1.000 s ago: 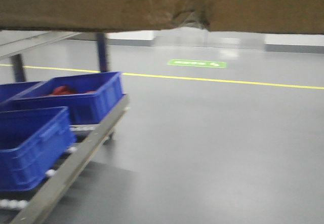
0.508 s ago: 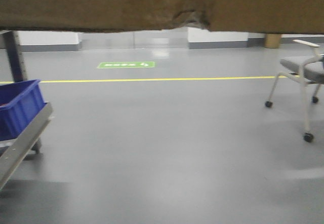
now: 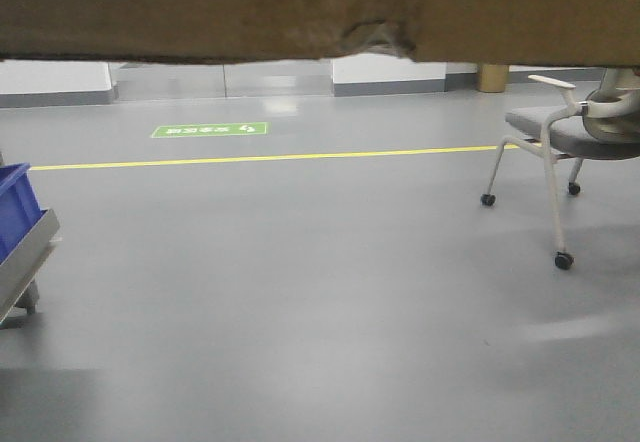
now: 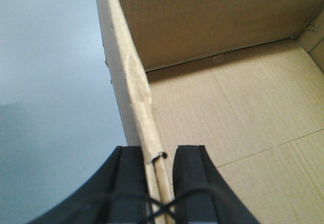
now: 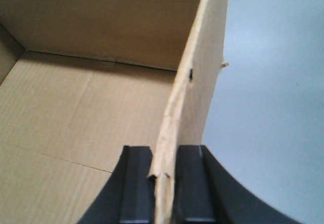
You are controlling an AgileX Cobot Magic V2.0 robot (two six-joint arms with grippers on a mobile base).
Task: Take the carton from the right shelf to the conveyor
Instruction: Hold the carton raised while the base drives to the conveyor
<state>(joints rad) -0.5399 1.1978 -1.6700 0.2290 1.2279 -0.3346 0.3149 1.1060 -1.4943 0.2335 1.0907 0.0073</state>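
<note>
Up off the floor, the carton hangs in the air.
Left gripper is clamped on its left wall, right gripper on its right wall.

carton: plain tan corrugated, top open, flap seam running across the inside bottom. Its left wall is pinched in my left gripper and its right wall in my right gripper. Both top edges are crumpled at the pinch. Front view: lower band spans the frame top with a small torn notch, well above the floor, probably level.
</note>
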